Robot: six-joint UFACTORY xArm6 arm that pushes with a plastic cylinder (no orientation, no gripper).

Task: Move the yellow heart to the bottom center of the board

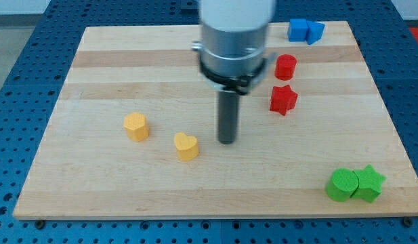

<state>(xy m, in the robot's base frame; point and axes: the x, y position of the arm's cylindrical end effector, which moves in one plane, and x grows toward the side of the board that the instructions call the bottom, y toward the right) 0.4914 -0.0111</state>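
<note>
The yellow heart point(186, 146) lies on the wooden board point(93, 183), left of centre and a little below the middle. My tip point(227, 141) rests on the board just to the heart's right, with a small gap between them. A yellow hexagon-like block point(136, 126) sits further left and slightly higher than the heart.
A red cylinder point(285, 66) and a red star point(283, 99) stand right of the rod. Two blue blocks point(305, 30) sit together at the top right edge. A green cylinder point(341, 185) and a green star point(368, 183) touch each other at the bottom right.
</note>
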